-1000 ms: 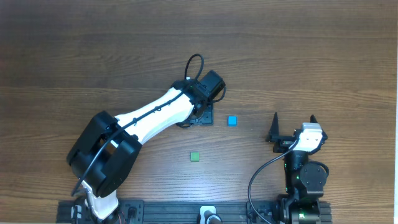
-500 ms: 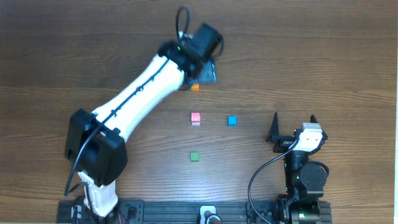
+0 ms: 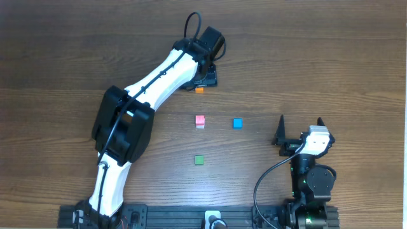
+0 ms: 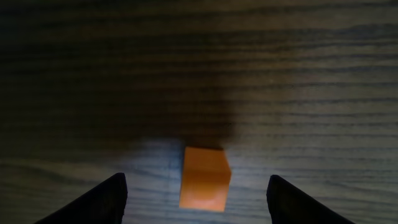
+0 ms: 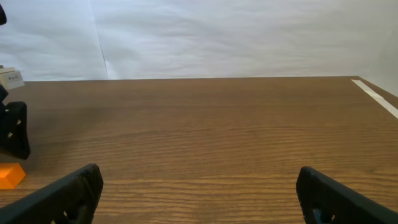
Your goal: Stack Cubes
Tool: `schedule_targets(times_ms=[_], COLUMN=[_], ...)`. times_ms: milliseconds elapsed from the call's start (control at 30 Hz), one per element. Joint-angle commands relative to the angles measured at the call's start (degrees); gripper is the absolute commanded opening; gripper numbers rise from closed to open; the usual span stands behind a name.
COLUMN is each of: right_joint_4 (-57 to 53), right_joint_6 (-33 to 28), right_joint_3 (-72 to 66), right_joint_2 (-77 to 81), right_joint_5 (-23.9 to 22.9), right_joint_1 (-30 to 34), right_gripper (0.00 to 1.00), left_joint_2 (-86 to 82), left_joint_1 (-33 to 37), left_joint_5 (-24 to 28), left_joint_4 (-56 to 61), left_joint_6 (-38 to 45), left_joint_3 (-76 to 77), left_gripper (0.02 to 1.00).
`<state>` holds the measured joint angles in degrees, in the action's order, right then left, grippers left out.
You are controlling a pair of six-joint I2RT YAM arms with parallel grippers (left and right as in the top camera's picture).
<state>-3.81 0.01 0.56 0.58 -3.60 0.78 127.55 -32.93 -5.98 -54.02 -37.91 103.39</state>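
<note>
An orange cube (image 4: 205, 177) lies on the wooden table between the spread fingers of my open left gripper (image 4: 198, 202). From above, that cube (image 3: 199, 90) peeks out beside the left gripper (image 3: 205, 81) at the far middle of the table. A pink cube (image 3: 200, 120), a blue cube (image 3: 237, 123) and a green cube (image 3: 199, 160) lie apart nearer the front. My right gripper (image 3: 299, 122) stands open and empty at the front right; its wrist view catches the orange cube (image 5: 11, 175) at the edge.
The wooden table (image 3: 331, 57) stretches bare to the right and at the far left. The left arm (image 3: 149, 89) crosses the table diagonally from the front left. A white wall (image 5: 236, 37) rises behind the table's far edge.
The left gripper moved from over the pink cube to the far side of the table, uncovering the pink cube, and now sits around the orange cube. The right arm has not moved.
</note>
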Motion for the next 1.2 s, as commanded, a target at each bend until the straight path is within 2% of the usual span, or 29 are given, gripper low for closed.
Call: schedule_targets(times_ms=[33, 933, 1200], right_joint_4=[-0.11, -0.11, -0.11], right_joint_6=[0.35, 0.35, 0.35], right_joint_3=[-0.24, -0.24, -0.24], right_joint_2=[-0.04, -0.04, -0.04], right_joint_5=[-0.7, -0.72, -0.72], right_joint_1=[0.31, 0.31, 0.31], right_gripper=[0.991, 0.991, 0.993], left_joint_2=[1.73, 4.61, 4.81], left_joint_1=[0.04, -0.07, -0.07], left_joint_5=[0.61, 4.0, 4.0], left_joint_4=[1.03, 1.68, 1.49], left_joint_6=[1.7, 3.19, 3.17], left_joint_3=[0.98, 0.96, 0.96], left_gripper=[0.724, 0.671, 0.481])
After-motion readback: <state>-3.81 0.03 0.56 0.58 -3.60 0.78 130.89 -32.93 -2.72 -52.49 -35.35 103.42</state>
